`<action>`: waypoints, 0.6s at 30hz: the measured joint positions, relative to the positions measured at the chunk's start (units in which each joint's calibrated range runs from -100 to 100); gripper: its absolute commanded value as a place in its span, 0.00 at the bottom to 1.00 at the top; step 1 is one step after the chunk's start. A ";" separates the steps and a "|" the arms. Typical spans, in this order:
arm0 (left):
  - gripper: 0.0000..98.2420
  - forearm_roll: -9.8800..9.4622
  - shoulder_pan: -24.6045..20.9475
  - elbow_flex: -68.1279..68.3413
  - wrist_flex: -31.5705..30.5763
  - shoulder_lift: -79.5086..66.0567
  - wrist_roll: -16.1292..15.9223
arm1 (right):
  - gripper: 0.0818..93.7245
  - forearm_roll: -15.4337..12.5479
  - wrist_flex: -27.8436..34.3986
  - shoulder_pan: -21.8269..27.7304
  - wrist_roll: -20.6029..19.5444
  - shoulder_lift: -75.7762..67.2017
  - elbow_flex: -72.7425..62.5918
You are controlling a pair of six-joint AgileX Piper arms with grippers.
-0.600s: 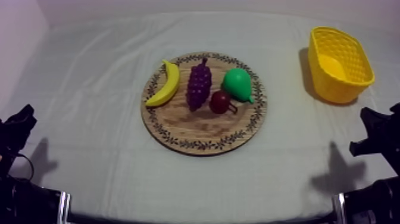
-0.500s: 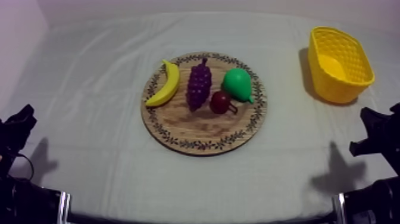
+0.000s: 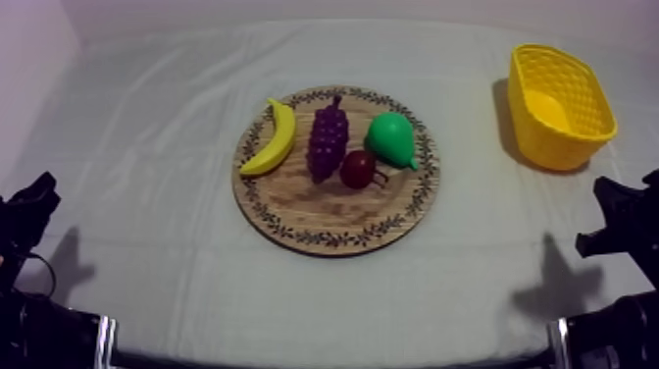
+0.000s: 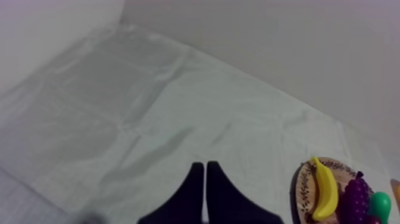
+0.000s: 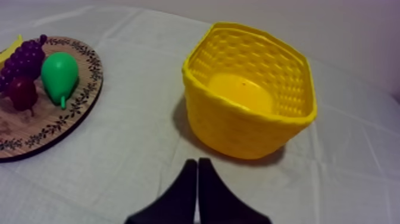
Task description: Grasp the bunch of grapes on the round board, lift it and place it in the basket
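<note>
Purple bunch of grapes: lies at the middle of the wooden board, long axis near-to-far, stem toward the far rim. Banana just beside it on the left; small red fruit close at its near right, pear beyond. Yellow basket well apart, at the right of the tabletop. Left gripper, right gripper: fingers closed together, holding nothing, both well off the board. Right arm judged better placed, with the basket just ahead of it; the red fruit crowds that side.
</note>
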 measured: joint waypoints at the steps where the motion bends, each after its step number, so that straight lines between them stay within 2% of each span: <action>1: 0.00 0.00 0.00 0.00 0.00 0.00 0.00 | 0.00 0.00 0.00 0.00 0.00 0.00 0.00; 13: 0.00 0.00 0.00 0.00 0.00 0.00 0.00 | 0.00 0.00 0.00 -0.04 -0.15 0.00 0.00; 18: 0.00 0.00 0.00 0.00 0.00 0.00 0.00 | 0.01 0.00 2.66 -0.31 -1.31 0.00 -0.31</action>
